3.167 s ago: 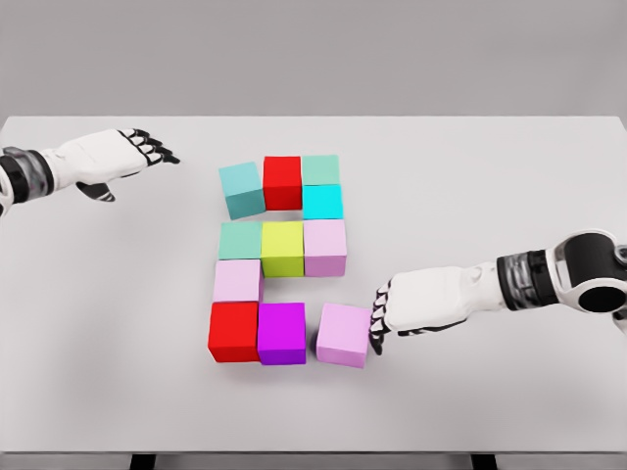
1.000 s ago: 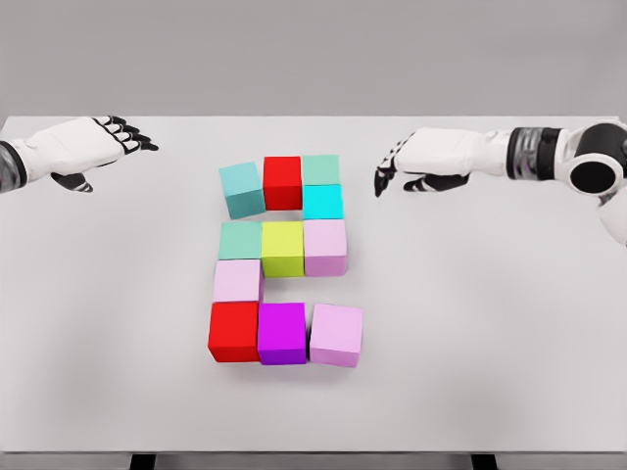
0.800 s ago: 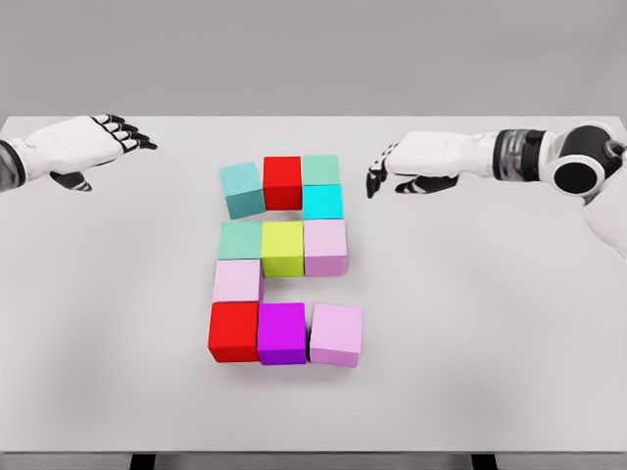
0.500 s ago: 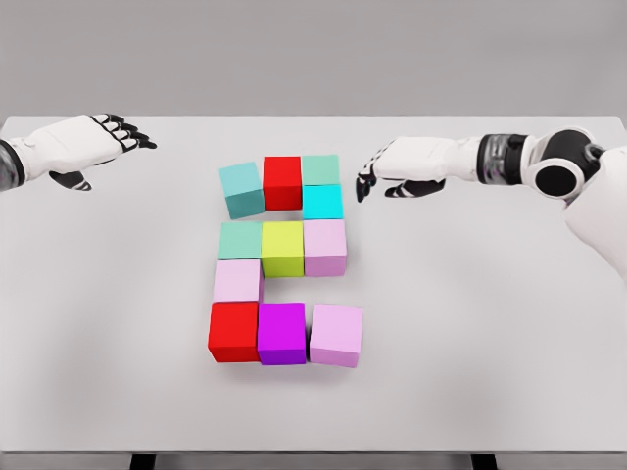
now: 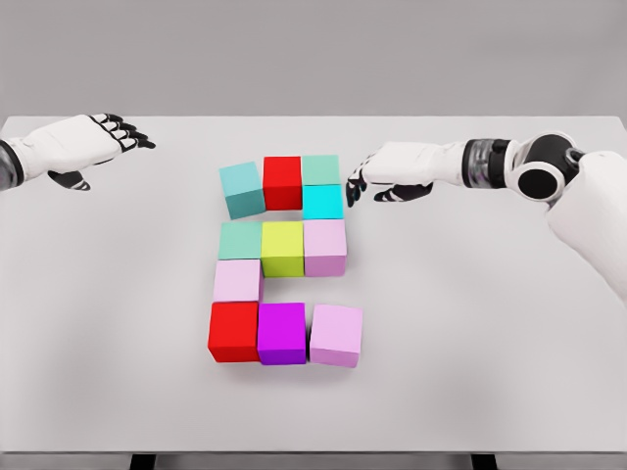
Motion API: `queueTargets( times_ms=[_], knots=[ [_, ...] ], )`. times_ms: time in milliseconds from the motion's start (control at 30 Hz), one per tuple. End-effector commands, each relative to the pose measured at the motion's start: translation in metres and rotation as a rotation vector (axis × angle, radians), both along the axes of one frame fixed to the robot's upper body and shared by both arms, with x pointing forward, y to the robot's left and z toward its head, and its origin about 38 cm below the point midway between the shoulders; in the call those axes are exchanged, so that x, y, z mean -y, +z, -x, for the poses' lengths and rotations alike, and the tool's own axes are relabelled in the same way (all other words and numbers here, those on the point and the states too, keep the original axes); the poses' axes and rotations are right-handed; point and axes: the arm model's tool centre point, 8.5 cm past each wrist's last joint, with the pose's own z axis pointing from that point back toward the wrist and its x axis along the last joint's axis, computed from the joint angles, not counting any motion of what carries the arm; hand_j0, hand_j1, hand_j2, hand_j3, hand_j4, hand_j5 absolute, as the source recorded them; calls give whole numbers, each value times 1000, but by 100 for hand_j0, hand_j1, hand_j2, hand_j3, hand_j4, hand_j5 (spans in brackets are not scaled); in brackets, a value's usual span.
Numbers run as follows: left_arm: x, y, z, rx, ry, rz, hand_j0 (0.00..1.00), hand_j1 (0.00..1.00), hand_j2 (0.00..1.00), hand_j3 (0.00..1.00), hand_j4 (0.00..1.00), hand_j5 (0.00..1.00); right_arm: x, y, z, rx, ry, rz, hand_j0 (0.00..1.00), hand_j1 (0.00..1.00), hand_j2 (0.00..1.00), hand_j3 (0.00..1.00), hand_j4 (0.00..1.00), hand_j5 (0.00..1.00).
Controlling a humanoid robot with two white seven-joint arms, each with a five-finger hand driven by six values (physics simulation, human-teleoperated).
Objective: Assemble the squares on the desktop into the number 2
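Lay on the white bench (image 5: 470, 343): coloured blocks (image 5: 282, 259) packed into a blocky 2, the teal block (image 5: 241, 189) at top left slightly skewed. Hovered just beside the cyan block (image 5: 322, 201), right hand (image 5: 382, 171), fingers relaxed, empty. Hung far left, left hand (image 5: 88, 142), open, empty.

Eleven coloured squares (image 5: 282, 257) form near-complete 2; teal top-left square (image 5: 241, 189) askew.

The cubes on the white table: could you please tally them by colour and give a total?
Teal cubes: 1
Red cubes: 2
Sea-green cubes: 2
Cyan cubes: 1
Yellow-green cubes: 1
Pale pink cubes: 3
Purple cubes: 1
Total: 11
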Motion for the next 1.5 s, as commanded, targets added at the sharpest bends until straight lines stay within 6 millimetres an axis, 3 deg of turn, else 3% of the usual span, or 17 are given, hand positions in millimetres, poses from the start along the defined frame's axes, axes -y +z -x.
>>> queueTargets(
  times_ms=[0, 367, 867, 1133, 1300, 1400, 1467],
  knots=[
    [-2, 2, -1, 5, 6, 8, 100, 100, 100, 100, 100, 100, 2, -1, -2, -3, -10, 1, 56, 56, 56, 56, 56, 56],
    [-2, 3, -1, 7, 8, 11, 100, 100, 100, 100, 100, 100, 5, -15, -6, -34, -39, 14, 56, 56, 56, 56, 56, 56],
    [-10, 5, 0, 8, 25, 4, 100, 100, 100, 100, 100, 100, -17, -15, -5, -35, -6, -9, 56, 56, 56, 56, 56, 56],
    [-12, 6, 0, 12, 30, 7, 100, 100, 100, 100, 100, 100, -17, -15, -5, -33, -7, -7, 56, 56, 56, 56, 56, 56],
    [-12, 6, 0, 12, 30, 7, 100, 100, 100, 100, 100, 100, -8, -10, -8, -23, -27, -14, 56, 56, 56, 56, 56, 56],
    [-12, 6, 0, 11, 29, 7, 100, 100, 100, 100, 100, 100, 20, -1, -6, 3, -55, 16, 58, 58, 58, 58, 58, 58],
    [-12, 6, 0, 12, 30, 7, 100, 100, 100, 100, 100, 100, 40, 13, 12, 51, -30, 48, 58, 58, 58, 58, 58, 58]
  ],
)
